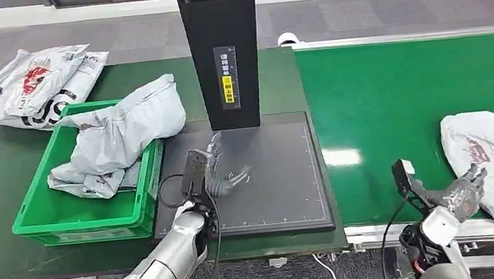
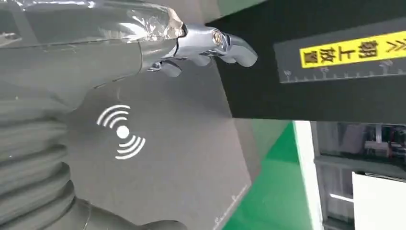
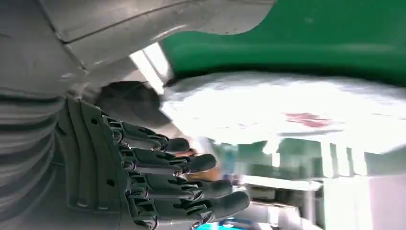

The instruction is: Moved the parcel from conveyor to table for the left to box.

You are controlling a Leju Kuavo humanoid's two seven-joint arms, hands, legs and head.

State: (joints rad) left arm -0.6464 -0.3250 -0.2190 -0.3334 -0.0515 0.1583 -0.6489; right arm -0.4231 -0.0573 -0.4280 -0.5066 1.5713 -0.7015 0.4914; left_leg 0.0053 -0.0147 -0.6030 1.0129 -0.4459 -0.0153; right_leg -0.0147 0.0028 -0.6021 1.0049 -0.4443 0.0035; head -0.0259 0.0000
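Scanner plate (image 1: 281, 177) lies at centre on the table (image 1: 4, 167), with an upright post (image 1: 223, 47) standing at its far edge. Crate (image 1: 79, 218) sits on the table just left of the plate, touching or nearly touching it. At least 2 parcels in the crate (image 1: 122, 133), the top one bulging over its right rim. 2 more bags (image 1: 30, 87) on the table behind the crate, at the far left. Conveyor (image 1: 403, 99) runs right of the table. Parcel on the conveyor (image 1: 489, 162) lies at its near right. Left hand (image 1: 224, 175) over the plate's left part. Right hand (image 1: 465, 191) at the conveyor's near edge, just beside that parcel.
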